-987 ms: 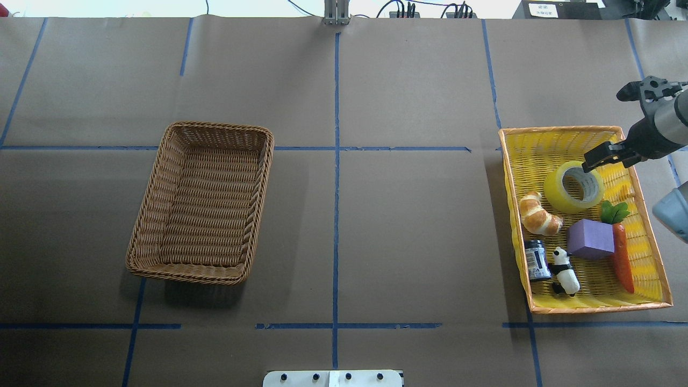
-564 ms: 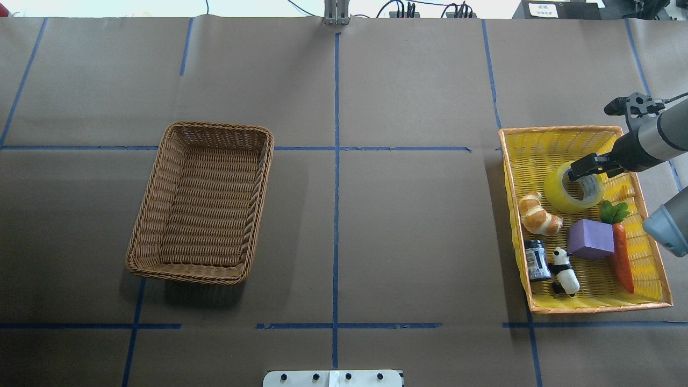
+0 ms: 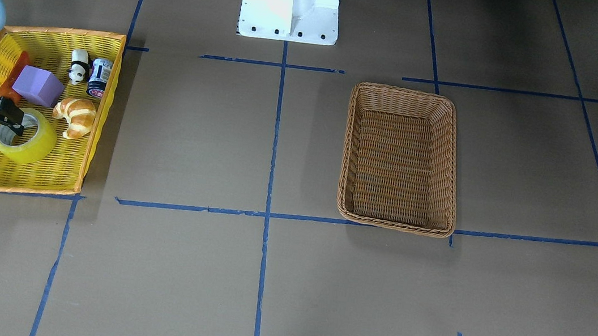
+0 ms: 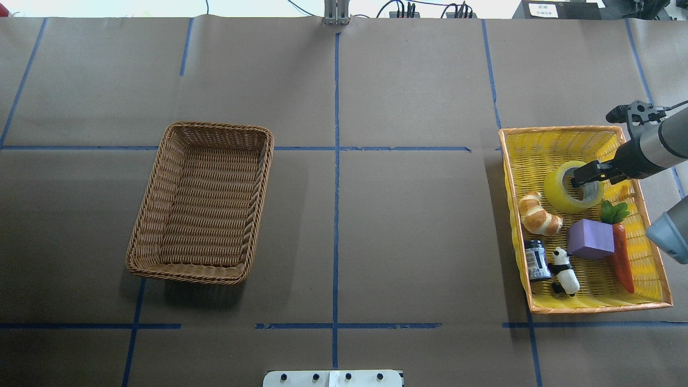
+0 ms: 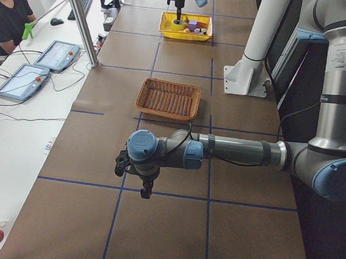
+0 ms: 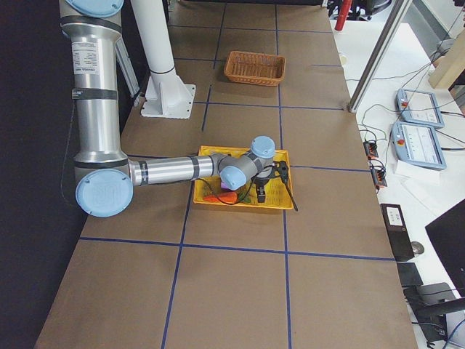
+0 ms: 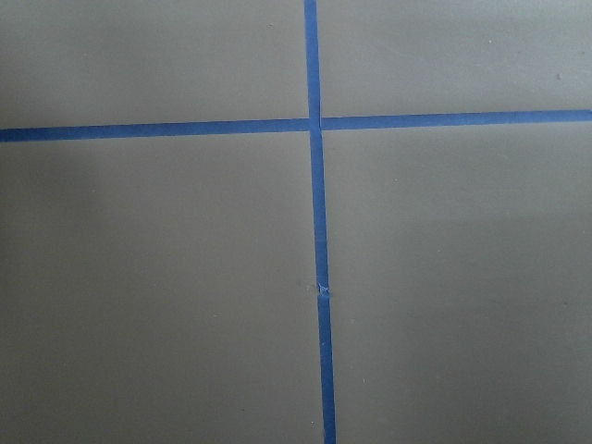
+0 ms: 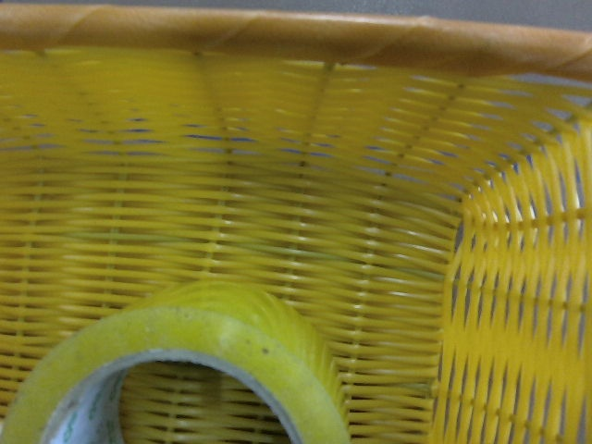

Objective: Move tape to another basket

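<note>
We see a table [image 4: 408,242] covered edge to edge in brown paper, which blue lines [image 4: 336,215] divide into large rectangles. The robot's white base [image 3: 291,1] stands at the table's near side. In the exterior left view a white desk [image 5: 15,128] runs along the far side, carrying two control tablets [image 5: 58,56] and a keyboard [image 5: 86,2]. A person in a black shirt [image 5: 7,15] sits there, and a slanted metal post [image 5: 79,18] rises beside the desk.

The tape [image 4: 559,194] lies tilted in the yellow tray [image 4: 553,142] at the robot's right, in the half farther from the robot. It shares the tray with a croissant [image 4: 539,215], a purple block [image 4: 590,239], a carrot [image 4: 622,258], a panda figure [image 4: 565,270] and a small dark jar [image 4: 536,260].

The right gripper [image 4: 578,177] is down at the roll with its jaws apart. One finger reaches into the core, and nothing is clamped between them. The right wrist camera shows only the roll's yellow edge [image 8: 231,324] against the tray's weave.

The basket [image 4: 204,209] sits well apart, across the centre line on the robot's left, with only its wicker floor showing.

The left arm stretches well above the paper beyond the basket, and the left gripper [image 5: 145,191] points down near a crossing of blue lines. We cannot tell whether it is open or closed.
</note>
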You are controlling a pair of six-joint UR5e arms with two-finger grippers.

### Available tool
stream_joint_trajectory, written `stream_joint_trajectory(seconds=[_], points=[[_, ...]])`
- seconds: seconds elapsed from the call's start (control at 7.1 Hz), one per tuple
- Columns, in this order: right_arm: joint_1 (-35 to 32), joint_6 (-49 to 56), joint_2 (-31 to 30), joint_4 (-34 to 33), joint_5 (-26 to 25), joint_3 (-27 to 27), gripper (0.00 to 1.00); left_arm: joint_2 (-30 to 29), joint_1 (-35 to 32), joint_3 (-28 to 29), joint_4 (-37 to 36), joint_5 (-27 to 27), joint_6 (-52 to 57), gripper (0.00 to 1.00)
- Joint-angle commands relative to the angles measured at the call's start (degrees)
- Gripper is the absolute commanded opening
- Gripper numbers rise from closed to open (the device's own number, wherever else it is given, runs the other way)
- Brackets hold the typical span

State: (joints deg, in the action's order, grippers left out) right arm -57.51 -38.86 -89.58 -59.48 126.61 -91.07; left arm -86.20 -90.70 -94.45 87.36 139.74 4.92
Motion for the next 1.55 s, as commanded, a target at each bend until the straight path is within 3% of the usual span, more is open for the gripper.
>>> stream_joint_trajectory(seconds=[0.0,0.14,0.28,0.7,1.13,1.41], points=[[0.3,-0.3,-0.2,0.0,-0.2,0.0,0.42,0.0,0.0,0.0,0.0,0.3,0.0,1.00],[0.3,-0.3,-0.2,0.0,-0.3,0.0,0.16,0.0,0.0,0.1,0.0,2.2,-0.1,1.00],[0.3,0.1,-0.2,0.0,-0.3,-0.1,0.02,0.1,0.0,0.0,0.1,2.4,0.0,1.00],[-0.1,0.2,-0.1,0.0,1.4,-1.5,0.00,0.1,0.0,-0.8,0.0,2.4,-0.1,1.00],[-6.5,-0.4,-0.5,-0.1,4.3,-8.5,0.00,0.1,-0.1,-2.0,0.1,2.4,0.0,1.00],[-6.4,-9.6,2.4,0.6,5.8,-9.5,0.00,-0.4,0.2,-3.3,0.2,2.4,0.1,1.00]])
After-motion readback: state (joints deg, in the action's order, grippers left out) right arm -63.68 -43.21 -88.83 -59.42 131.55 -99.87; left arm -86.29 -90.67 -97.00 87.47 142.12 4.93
